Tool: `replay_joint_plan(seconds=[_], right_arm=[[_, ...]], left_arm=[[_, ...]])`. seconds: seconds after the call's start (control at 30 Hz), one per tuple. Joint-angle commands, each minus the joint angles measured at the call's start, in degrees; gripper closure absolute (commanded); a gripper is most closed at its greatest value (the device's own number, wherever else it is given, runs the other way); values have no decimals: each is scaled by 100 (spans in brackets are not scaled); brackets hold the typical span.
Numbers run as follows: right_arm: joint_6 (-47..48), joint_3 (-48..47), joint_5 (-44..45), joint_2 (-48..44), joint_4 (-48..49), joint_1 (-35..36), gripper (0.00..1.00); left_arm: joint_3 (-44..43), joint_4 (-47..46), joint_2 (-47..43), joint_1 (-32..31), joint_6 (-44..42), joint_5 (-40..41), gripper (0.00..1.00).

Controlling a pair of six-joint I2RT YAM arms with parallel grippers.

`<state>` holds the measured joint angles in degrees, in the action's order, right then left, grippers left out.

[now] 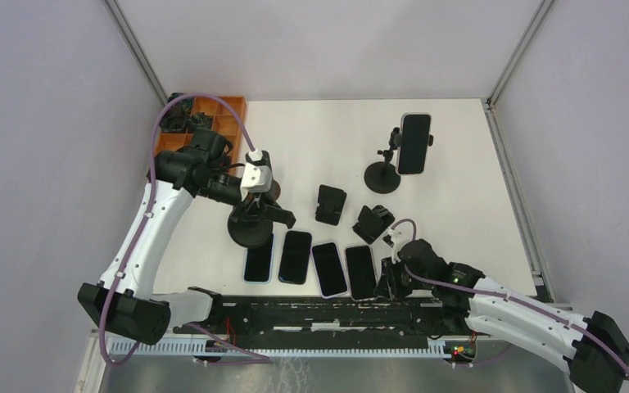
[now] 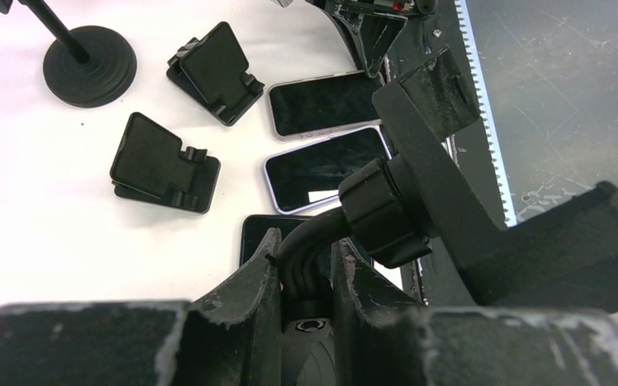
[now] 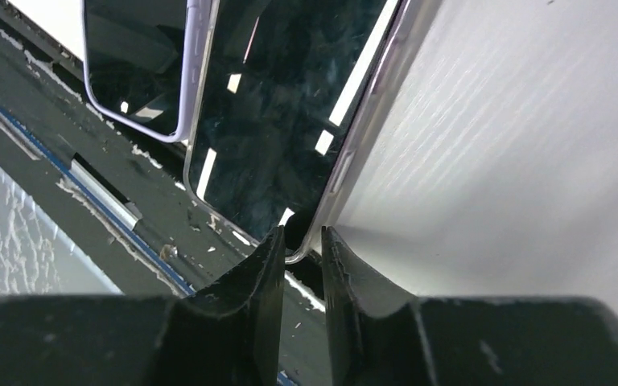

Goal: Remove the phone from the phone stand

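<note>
My left gripper (image 1: 255,203) (image 2: 304,240) is shut on the black neck (image 2: 326,229) of a round-based phone stand (image 1: 250,231). Its clamp head (image 2: 467,185) holds nothing. My right gripper (image 1: 387,280) (image 3: 302,233) is part open around the near corner of a dark phone (image 3: 282,104). That phone (image 1: 360,270) lies at the right end of a row of phones at the table's near edge. A second stand (image 1: 381,177) at the back right holds an upright phone (image 1: 414,143).
Three more phones (image 1: 295,256) lie side by side left of the one at my right gripper. Two small black wedge stands (image 1: 332,205) (image 1: 373,223) sit mid-table. An orange parts bin (image 1: 223,115) stands at the back left. A black rail (image 1: 328,315) runs along the near edge.
</note>
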<state>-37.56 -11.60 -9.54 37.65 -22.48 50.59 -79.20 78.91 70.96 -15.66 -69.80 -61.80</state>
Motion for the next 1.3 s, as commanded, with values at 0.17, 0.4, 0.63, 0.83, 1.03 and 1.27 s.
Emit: replay_joint_plan(seconds=[0.17, 0.4, 0.63, 0.83, 1.03, 1.27], right_arm=[[133, -613, 190, 241, -1450, 221, 65], [-251, -237, -230, -13, -1200, 254, 66], [-751, 103, -313, 199, 130, 405, 71], [-1215, 244, -162, 676, 1448, 718, 73], [-1040, -59, 408, 822, 1553, 722, 76], [-726, -248, 873, 1094, 1724, 588, 68]], left_arm=[[-377, -235, -57, 10, 366, -260, 98], [-368, -245, -38, 10, 366, -253, 98], [-395, -253, -8, 10, 372, -267, 98], [-413, -254, -12, 10, 384, -262, 98], [-442, -261, -8, 10, 386, -270, 98], [-439, -404, -3, 10, 499, -307, 98]])
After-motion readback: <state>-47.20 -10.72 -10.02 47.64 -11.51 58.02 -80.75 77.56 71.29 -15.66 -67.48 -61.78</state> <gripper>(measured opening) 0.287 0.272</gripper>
